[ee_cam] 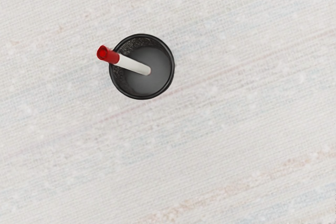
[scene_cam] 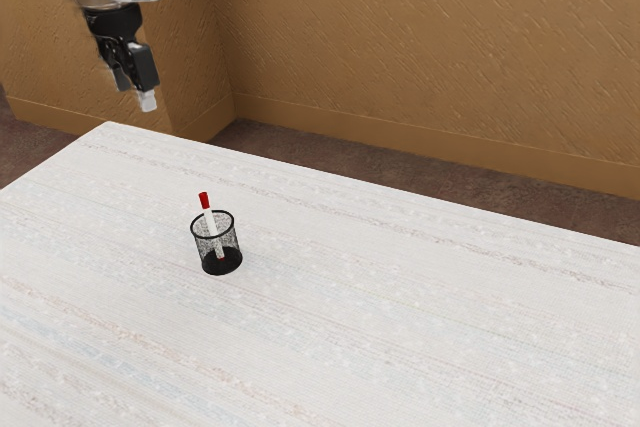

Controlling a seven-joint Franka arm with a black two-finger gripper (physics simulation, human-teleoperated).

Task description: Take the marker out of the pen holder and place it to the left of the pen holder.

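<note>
We have our tool (scene_cam: 136,97) high up at the exterior view's upper left, released, its two fingers standing apart with nothing between them. It hangs well apart from the pen holder (scene_cam: 232,247), above and beyond the tabletop's far left corner as the exterior view shows it. Our marker (scene_cam: 211,224) is in the pen holder, so it has yet to be taken out. It stands tilted, with its red end (ee_cam: 108,54) up and its white body slanting down inside. The red end sticks out above the black rim (ee_cam: 172,66) and leans past it, toward the exterior view's left. Down below, the white body reaches close to the middle of the holder's dark floor (ee_cam: 149,85), as we see looking down from the wrist. The pen holder itself is round, black and mesh-sided, and it stands upright on the tabletop (scene_cam: 400,297). That tabletop is pale, nearly white, with faint streaks of pinkish brown and blue running across it. Behind it we see a brown textured wall (scene_cam: 400,67) with a plain strip along its foot, and a darker, reddish-brown floor (scene_cam: 290,155) between that wall and the tabletop.
</note>
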